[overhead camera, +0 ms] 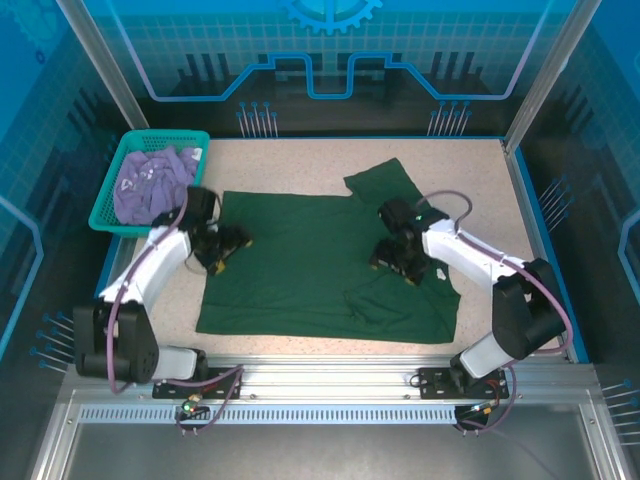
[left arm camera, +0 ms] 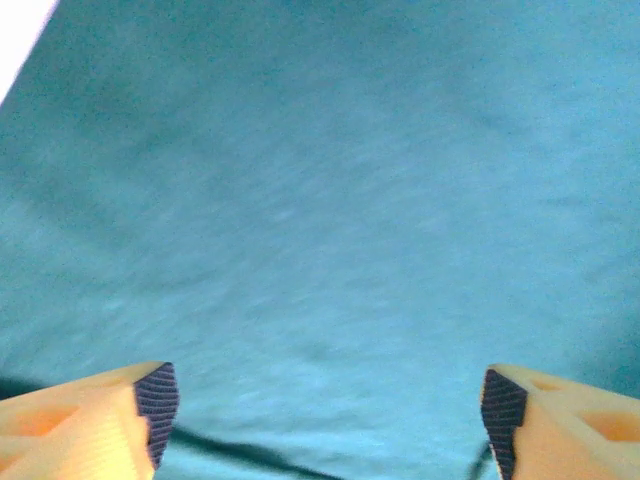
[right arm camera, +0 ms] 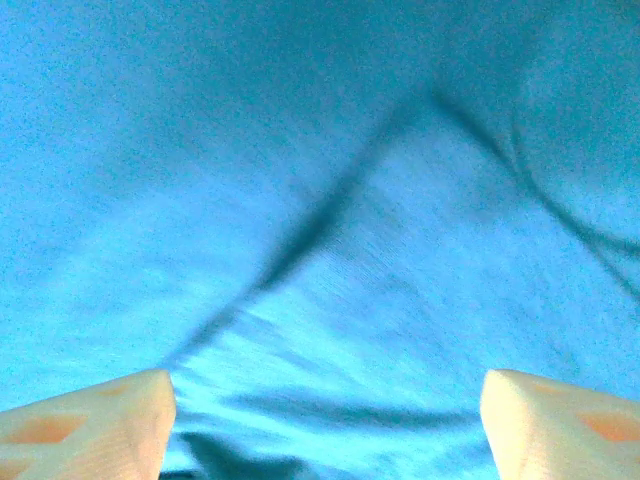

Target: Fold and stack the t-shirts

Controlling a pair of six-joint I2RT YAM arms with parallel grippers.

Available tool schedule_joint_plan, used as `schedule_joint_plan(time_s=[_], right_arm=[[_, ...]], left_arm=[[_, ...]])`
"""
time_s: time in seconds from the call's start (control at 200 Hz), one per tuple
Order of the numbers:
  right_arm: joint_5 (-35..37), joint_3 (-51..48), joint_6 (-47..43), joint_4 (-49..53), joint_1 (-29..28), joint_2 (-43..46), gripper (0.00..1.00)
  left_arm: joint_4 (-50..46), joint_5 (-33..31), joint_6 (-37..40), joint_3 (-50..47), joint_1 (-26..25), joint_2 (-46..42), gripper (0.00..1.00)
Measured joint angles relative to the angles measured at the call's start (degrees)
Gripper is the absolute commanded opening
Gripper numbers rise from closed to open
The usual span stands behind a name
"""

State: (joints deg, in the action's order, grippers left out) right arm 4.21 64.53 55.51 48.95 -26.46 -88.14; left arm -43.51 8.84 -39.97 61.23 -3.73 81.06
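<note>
A speckled beige table [overhead camera: 300, 165] sits inside a blue-lit enclosure. The dark green t-shirt [overhead camera: 300, 265] lies spread almost flat across the table's middle. One sleeve pokes toward 12 o'clock, and the cloth wrinkles near 4 o'clock. The left gripper [overhead camera: 222, 252] is at the shirt's 9 o'clock edge, and the right gripper [overhead camera: 395, 262] is over the cloth toward 3 o'clock. In each wrist view the fingers stand wide apart above green fabric, with nothing pinched.

This looks like the start of folding the first shirt, either smoothing it or choosing a grip. Next, I judge, each gripper needs to close on an edge and carry it across.

There are two t-shirts. The second, the lavender t-shirt [overhead camera: 150, 185], is bunched in the one teal basket [overhead camera: 108, 195] at 10 o'clock. There are two grippers.
</note>
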Motion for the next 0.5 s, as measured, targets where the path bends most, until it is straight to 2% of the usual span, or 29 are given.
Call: schedule_joint_plan(time_s=[0.145, 0.245, 0.33, 0.365, 0.415, 0.5], right_arm=[[1.7, 9.3, -4.1, -4.3, 6.6, -1.5, 0.85], [3.8, 15.0, -6.9, -8.0, 11.9, -6.6, 0.85], [5.3, 21.2, -10.4, -9.9, 15.1, -13.4, 0.84], [5.4, 24.3, -12.1, -9.8, 16.0, -16.7, 0.79], [4.5, 31.9, -15.1, -8.5, 17.2, -23.1, 0.71], [3.5, 46.7, -19.4, -6.7, 18.8, -34.2, 0.67]], left_arm=[[-0.9, -1.0, 3.8, 17.5, -3.3, 12.6, 0.89], [-1.8, -2.7, 5.9, 29.2, -4.5, 22.0, 0.90], [-3.8, -4.2, 7.5, 39.4, -4.5, 30.5, 0.90], [-4.8, -4.9, 8.1, 43.8, -4.5, 34.2, 0.89], [-6.4, -6.0, 8.9, 49.6, -4.3, 39.1, 0.88], [-9.7, -7.6, 10.3, 59.1, -4.1, 47.2, 0.85]])
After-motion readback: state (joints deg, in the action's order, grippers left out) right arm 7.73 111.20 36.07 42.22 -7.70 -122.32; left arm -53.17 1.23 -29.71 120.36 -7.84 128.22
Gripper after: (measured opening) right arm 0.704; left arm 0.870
